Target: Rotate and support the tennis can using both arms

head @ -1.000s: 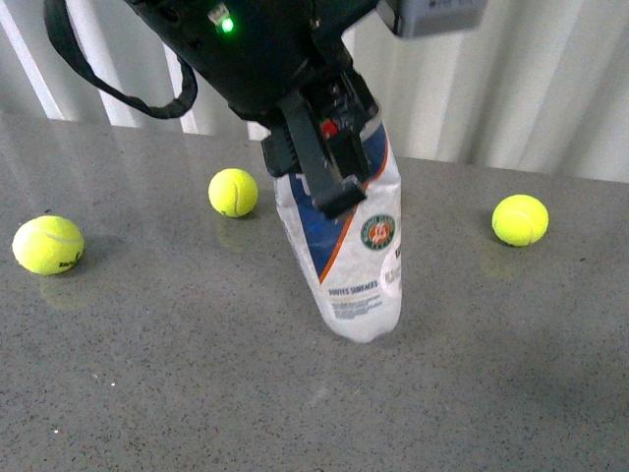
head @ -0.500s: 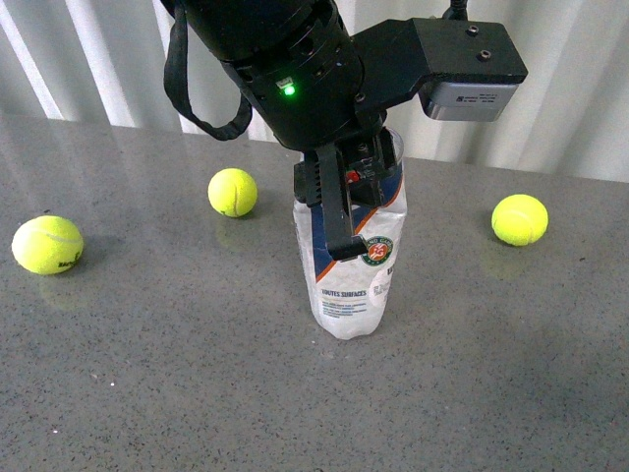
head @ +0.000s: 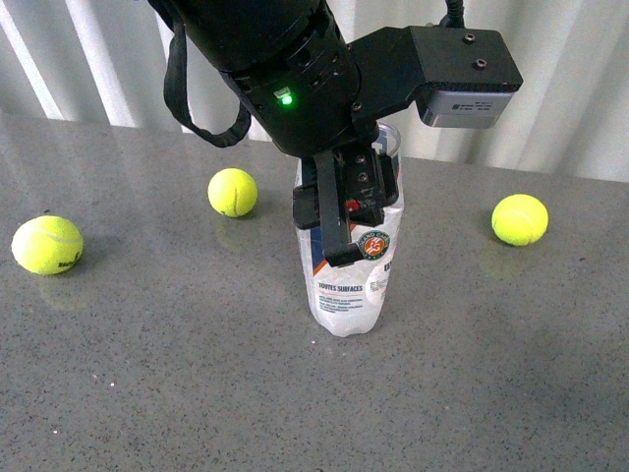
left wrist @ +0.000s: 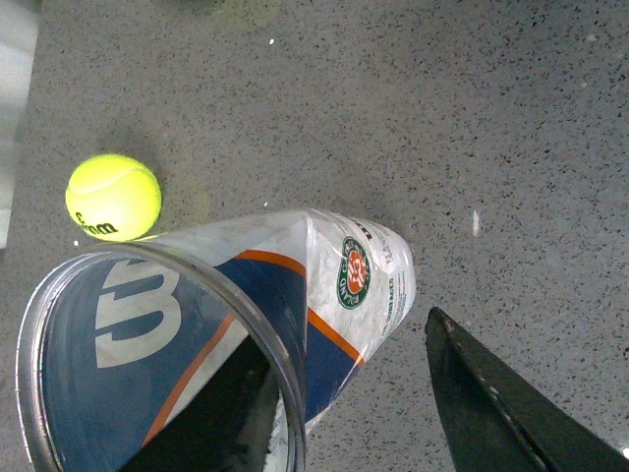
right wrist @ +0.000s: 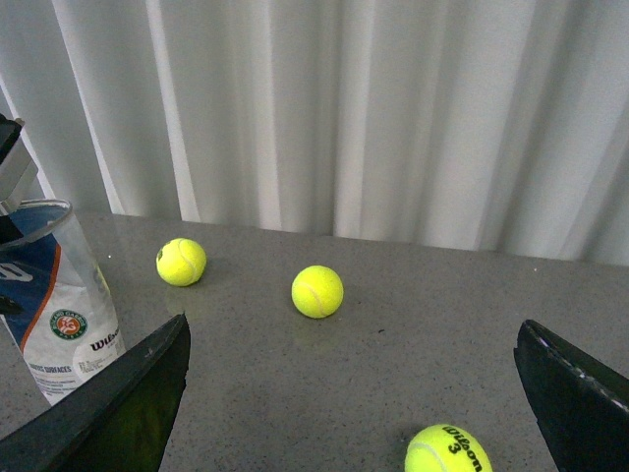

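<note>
Right now my left gripper (head: 339, 211) is clamped on the upper part of the tennis can (head: 351, 285), with one finger (head: 330, 211) running down the can's front over the label. From the left wrist camera, that gripper (left wrist: 344, 393) shows one dark finger seen through the can's wall near the open rim and the other finger (left wrist: 491, 393) outside it, though whether the outer finger touches the can (left wrist: 334, 285) I cannot tell from there. The can stands upright on the grey speckled bench (head: 197, 393), its open mouth up, its round emblem facing the front camera.

My right gripper (right wrist: 354, 393) hangs well apart from the can, its two fingers spread wide with nothing between them; in its view the can (right wrist: 59, 315) sits at the edge.

Three tennis balls lie on the bench in the front view: one near the can on its left (head: 233, 192), one further out on that side (head: 46, 245), and one on its right (head: 520, 219). White curtains (head: 550, 98) hang behind the bench.
</note>
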`<move>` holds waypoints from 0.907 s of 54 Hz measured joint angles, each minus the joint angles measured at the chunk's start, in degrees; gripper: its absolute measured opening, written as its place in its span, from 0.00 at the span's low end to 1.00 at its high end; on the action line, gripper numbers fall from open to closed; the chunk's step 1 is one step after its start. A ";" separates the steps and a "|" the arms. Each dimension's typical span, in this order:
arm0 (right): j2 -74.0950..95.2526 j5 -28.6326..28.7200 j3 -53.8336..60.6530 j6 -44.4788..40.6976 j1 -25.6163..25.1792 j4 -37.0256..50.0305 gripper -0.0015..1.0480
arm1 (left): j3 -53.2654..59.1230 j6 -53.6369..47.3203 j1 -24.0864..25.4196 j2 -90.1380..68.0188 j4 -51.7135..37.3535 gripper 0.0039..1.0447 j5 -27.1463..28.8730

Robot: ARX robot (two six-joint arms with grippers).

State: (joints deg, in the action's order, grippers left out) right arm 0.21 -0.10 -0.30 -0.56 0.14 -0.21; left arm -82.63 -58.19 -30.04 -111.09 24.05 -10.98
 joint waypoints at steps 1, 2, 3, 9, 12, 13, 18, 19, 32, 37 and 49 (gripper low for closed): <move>0.00 0.00 0.00 0.00 0.00 0.00 0.93 | 0.02 0.02 -0.07 0.04 0.00 0.52 -0.02; 0.00 0.00 0.00 0.00 0.00 0.00 0.93 | 0.02 0.04 -0.11 0.11 0.00 0.53 -0.04; 0.00 0.00 0.00 0.00 0.00 0.00 0.93 | 0.07 0.04 -0.17 0.22 0.00 0.57 -0.04; 0.00 0.00 0.00 0.00 0.00 0.00 0.93 | 0.46 0.22 -0.48 1.20 0.04 0.74 -0.63; 0.00 0.00 0.00 0.00 0.00 0.00 0.93 | 0.90 0.44 -0.72 2.21 0.04 0.86 -1.11; 0.00 0.00 0.00 -0.02 0.00 0.00 0.93 | 1.01 0.50 -0.77 2.56 0.02 0.89 -1.16; 0.00 0.00 0.00 0.00 0.00 0.00 0.93 | 1.62 1.49 -1.01 4.31 -0.26 0.93 -2.01; 0.00 0.00 0.00 0.00 0.00 0.00 0.93 | 1.77 1.86 -1.01 4.72 -0.46 0.93 -2.38; 0.00 0.00 0.00 0.00 0.00 0.00 0.93 | 11.56 10.27 2.51 19.19 -12.68 0.94 -8.87; 0.00 0.00 0.00 0.00 0.00 0.00 0.93 | 18.97 12.90 6.86 24.59 -18.34 0.94 -9.92; 0.00 0.00 0.00 0.00 0.00 0.00 0.93 | 34.97 21.03 16.96 32.89 -28.39 0.94 -15.93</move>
State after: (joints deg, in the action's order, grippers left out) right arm 0.21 -0.10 -0.30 -0.56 0.14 -0.21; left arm -47.66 -37.17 -13.08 -78.19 -4.34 -26.92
